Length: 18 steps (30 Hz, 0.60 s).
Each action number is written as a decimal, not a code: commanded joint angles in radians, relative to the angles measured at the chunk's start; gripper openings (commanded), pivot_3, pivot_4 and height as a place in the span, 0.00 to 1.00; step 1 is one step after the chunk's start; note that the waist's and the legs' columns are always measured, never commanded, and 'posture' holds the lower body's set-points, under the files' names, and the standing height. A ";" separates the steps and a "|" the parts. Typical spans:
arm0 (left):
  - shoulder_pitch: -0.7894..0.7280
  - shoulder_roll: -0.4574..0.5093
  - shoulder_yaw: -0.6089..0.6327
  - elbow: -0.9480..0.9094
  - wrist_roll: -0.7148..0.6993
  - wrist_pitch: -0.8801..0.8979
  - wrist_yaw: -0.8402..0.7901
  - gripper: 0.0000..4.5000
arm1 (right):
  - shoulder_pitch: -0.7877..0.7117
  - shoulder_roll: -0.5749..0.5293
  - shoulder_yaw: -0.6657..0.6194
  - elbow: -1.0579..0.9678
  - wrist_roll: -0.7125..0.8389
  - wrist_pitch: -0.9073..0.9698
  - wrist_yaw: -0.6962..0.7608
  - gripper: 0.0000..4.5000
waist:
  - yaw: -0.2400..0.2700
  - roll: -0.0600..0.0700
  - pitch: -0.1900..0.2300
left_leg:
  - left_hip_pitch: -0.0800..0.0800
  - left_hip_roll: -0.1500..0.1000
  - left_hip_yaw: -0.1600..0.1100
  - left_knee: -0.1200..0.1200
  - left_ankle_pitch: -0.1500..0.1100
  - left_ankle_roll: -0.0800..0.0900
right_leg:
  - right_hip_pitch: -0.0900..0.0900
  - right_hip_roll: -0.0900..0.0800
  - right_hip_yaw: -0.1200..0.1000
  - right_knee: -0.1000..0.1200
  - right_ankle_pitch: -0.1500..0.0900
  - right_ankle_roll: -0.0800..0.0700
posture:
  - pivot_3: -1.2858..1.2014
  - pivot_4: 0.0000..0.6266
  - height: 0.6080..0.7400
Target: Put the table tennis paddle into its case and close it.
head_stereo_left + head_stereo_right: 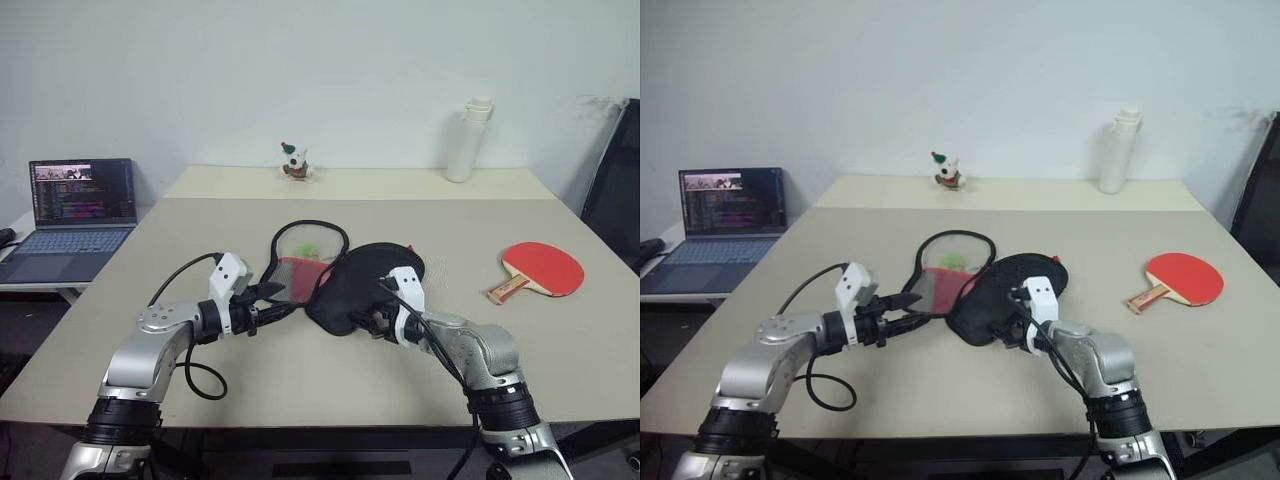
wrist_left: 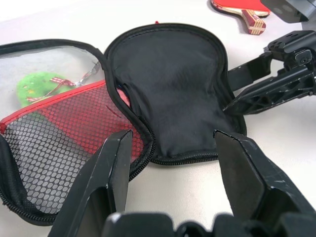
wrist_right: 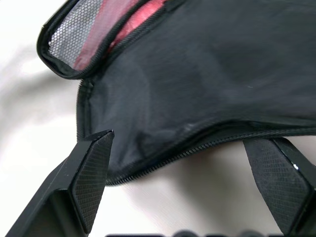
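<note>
The case lies unzipped at the table's middle, its black half (image 1: 365, 280) spread toward the right and its red mesh half (image 1: 305, 255) toward the left. A green charm (image 2: 39, 86) shows under the clear part of the mesh half. My left gripper (image 1: 272, 292) is open at the case's narrow end, and its fingers (image 2: 113, 163) straddle the zip edge without pinching it. My right gripper (image 1: 372, 316) is open wide at the near rim of the black half (image 3: 197, 89). The table tennis paddle (image 1: 543, 268) lies red face up at the right, apart from both grippers.
A laptop (image 1: 75, 205) stands open on a side desk at the left. A white bottle (image 1: 468, 140) and a small figurine (image 1: 294, 160) stand on the far table. A black chair (image 1: 615, 190) is at the right edge.
</note>
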 commanded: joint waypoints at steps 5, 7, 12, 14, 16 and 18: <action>-0.011 0.010 0.008 -0.063 -0.028 -0.003 -0.009 0.64 | -0.018 0.020 -0.023 -0.001 0.002 0.008 -0.012 0.80 | 0.000 0.000 0.000 | 0.000 0.000 0.000 0.000 0.000 0.000 | 0.000 0.000 0.000 0.000 0.000 0.000 | 0.52 0.24 1.00; -0.011 0.010 0.009 -0.071 -0.034 0.000 -0.013 0.64 | -0.017 0.024 -0.037 -0.006 0.010 0.023 -0.010 0.64 | 0.000 0.000 0.000 | 0.000 0.000 0.000 0.000 0.000 0.000 | 0.000 0.000 0.000 0.000 0.000 0.000 | 0.52 0.24 1.00; -0.014 0.015 0.004 -0.090 -0.053 0.006 -0.031 0.64 | -0.026 0.044 -0.098 -0.019 0.048 0.078 -0.016 0.26 | 0.000 0.000 0.000 | -0.001 0.000 0.000 -0.001 0.000 0.000 | -0.001 0.000 0.000 0.000 0.000 0.000 | 0.52 0.24 1.00; -0.017 0.016 0.000 -0.092 -0.053 0.005 -0.033 0.64 | -0.029 0.043 -0.119 -0.022 0.064 0.102 -0.015 0.10 | 0.000 0.000 0.000 | -0.001 0.000 0.000 -0.001 0.000 0.000 | -0.001 0.000 0.000 0.000 0.000 0.000 | 0.52 0.24 1.00; -0.019 0.016 -0.004 -0.092 -0.052 0.003 -0.035 0.64 | -0.029 0.026 -0.131 -0.031 0.077 0.129 -0.006 0.01 | 0.000 0.000 0.000 | -0.001 0.000 0.000 -0.001 0.000 0.000 | -0.001 0.000 0.000 0.000 0.000 0.000 | 0.52 0.24 1.00; -0.020 0.014 -0.010 -0.093 -0.050 0.000 -0.037 0.64 | -0.026 -0.002 -0.139 -0.043 0.092 0.156 0.008 0.01 | 0.000 0.001 0.000 | -0.001 0.000 0.000 -0.001 0.000 0.000 | -0.001 0.000 0.000 0.000 0.000 0.000 | 0.52 0.24 1.00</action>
